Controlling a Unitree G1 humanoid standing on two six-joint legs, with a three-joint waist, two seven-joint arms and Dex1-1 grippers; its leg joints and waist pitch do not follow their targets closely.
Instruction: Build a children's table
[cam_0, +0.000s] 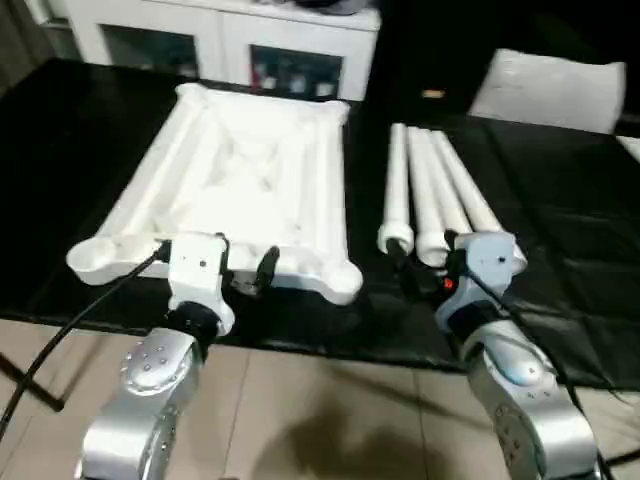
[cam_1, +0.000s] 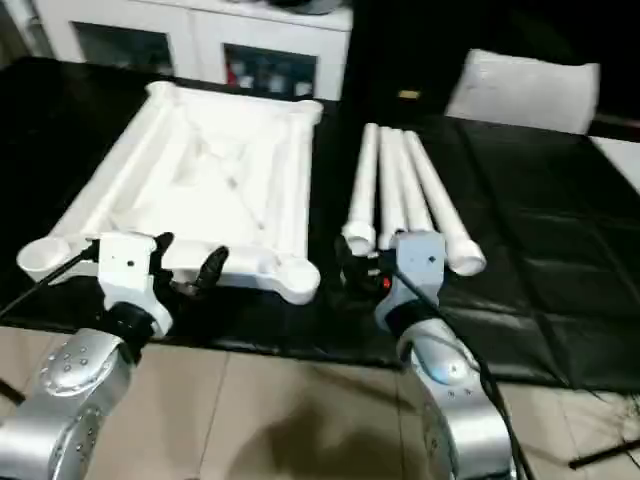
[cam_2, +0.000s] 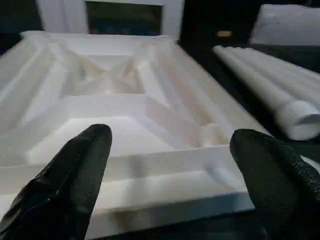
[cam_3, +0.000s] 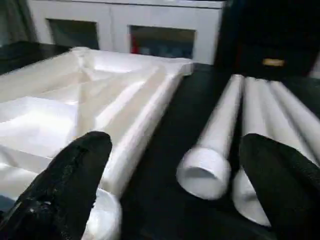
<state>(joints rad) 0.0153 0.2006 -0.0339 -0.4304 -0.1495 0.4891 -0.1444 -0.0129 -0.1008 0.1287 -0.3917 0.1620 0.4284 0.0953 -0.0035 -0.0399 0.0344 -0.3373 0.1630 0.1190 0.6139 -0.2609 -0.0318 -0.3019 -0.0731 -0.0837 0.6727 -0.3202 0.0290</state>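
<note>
The white plastic table top (cam_0: 250, 190) lies upside down on the black worktop (cam_0: 560, 260), ribbed underside facing up, with its raised rim all round and rounded corner sockets at the corners. It sits on the robot's left half of the worktop, its near edge close to the worktop's front edge.

To its right, set apart from it by a strip of black surface, the four white legs (cam_0: 435, 195) lie side by side, touching or nearly touching, their open round ends toward the robot and the bundle fanning slightly rightward at the near end.

The left pincer (cam_0: 245, 268) hangs just in front of the top's near edge, between the two near corner sockets; its two black fingers (cam_2: 75, 175) are spread wide and grip nothing — the left wrist view looks straight between them across the ribs.

The right pincer (cam_3: 170, 185) hovers at the near ends of the legs, fingers likewise spread wide and empty. In the right wrist view the open end of the leftmost leg (cam_3: 205, 170) lies between the two fingers, not touched by either.

Behind the worktop stands a white cabinet with glass doors (cam_0: 220, 45), and a white cushion-like object (cam_0: 555, 85) lies at the far right.
</note>
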